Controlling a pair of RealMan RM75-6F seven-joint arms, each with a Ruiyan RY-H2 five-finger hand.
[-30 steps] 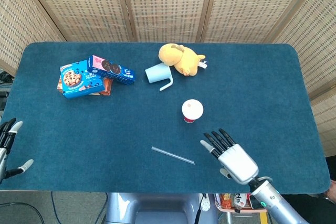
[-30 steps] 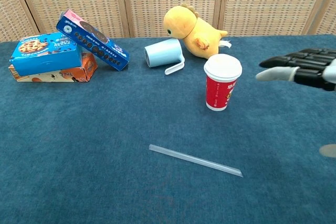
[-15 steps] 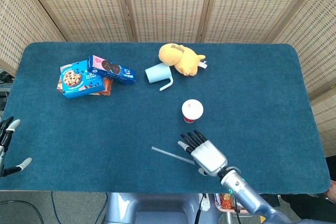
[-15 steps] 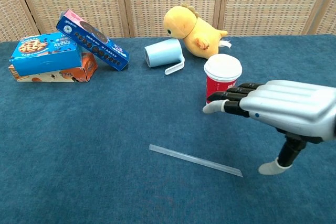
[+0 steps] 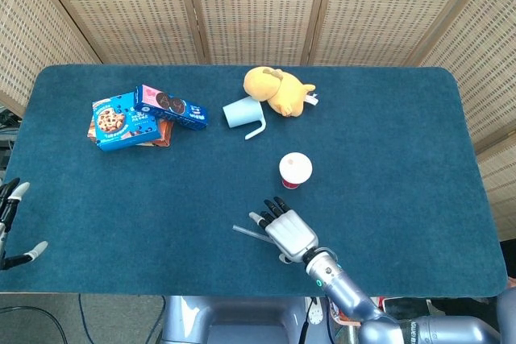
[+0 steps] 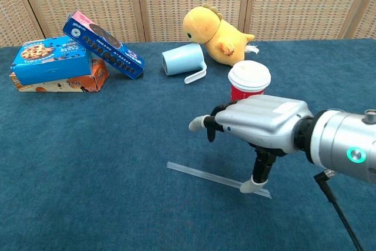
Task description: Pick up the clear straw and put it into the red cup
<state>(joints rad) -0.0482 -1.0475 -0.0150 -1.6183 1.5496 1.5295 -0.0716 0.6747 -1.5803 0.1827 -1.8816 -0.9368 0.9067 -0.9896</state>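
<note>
The clear straw (image 6: pixel 202 176) lies flat on the blue table near its front edge; in the head view only its left end (image 5: pixel 244 233) shows beside my hand. My right hand (image 6: pixel 258 123) (image 5: pixel 282 230) hovers over the straw's right half, palm down, fingers spread and pointing left. Its thumb (image 6: pixel 257 184) reaches down and touches or nearly touches the straw near its right end. Nothing is held. The red cup (image 6: pixel 249 80) (image 5: pixel 294 171) with its white lid stands upright just behind the hand. My left hand (image 5: pixel 11 219) hangs off the table's left edge, fingers apart, holding nothing.
A pale blue mug (image 6: pixel 183 61) lies on its side behind the cup, next to a yellow plush toy (image 6: pixel 215 28). Stacked cookie boxes (image 6: pixel 64 57) sit at the far left. Wicker screens (image 5: pixel 258 6) stand behind the table.
My right hand has moved leftward across the table front, from right of the straw to directly over its right half, and its thumb has come down to the straw.
</note>
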